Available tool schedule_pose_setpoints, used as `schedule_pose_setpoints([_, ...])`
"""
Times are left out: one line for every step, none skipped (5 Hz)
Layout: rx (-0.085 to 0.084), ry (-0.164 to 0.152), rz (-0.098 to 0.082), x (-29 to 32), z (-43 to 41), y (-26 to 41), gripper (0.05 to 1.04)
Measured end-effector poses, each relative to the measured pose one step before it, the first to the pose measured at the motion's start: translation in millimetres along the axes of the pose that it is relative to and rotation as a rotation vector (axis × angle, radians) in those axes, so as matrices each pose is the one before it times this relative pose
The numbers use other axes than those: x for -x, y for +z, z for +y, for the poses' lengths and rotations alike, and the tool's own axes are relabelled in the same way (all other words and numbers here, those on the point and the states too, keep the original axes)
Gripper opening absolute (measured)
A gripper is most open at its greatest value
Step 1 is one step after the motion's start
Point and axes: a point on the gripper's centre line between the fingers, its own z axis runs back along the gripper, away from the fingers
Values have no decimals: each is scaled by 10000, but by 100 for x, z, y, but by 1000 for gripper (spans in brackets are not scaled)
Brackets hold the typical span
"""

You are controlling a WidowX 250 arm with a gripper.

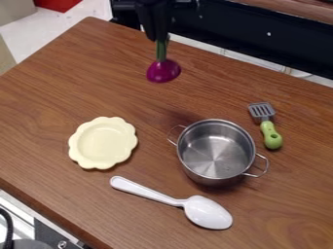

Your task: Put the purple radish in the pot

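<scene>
My black two-finger claw (161, 40) grips the purple, green-stemmed radish (163, 71), with the round steel pot (216, 151) down-screen and rightward of it.

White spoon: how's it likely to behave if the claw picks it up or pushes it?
The white spoon looks like glossy plastic, so probably stiff and light for its size. That smooth surface may be slippery in a grip. Its wide bowl sits at one end, so pushing the slim handle sideways would likely swing it round.
</scene>
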Motion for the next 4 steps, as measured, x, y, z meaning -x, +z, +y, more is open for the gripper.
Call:
schedule_pose_setpoints([23, -711, -307, 2451, -1666, -552, 58])
schedule_pose_setpoints([-29, -715, 3, 1785, -1852, -986, 58])
schedule_pose_setpoints([311, -479, 18, 653, -1344, -681, 58])
schedule_pose_setpoints([-158, -690, 171, 745, -1477, -435, 58])
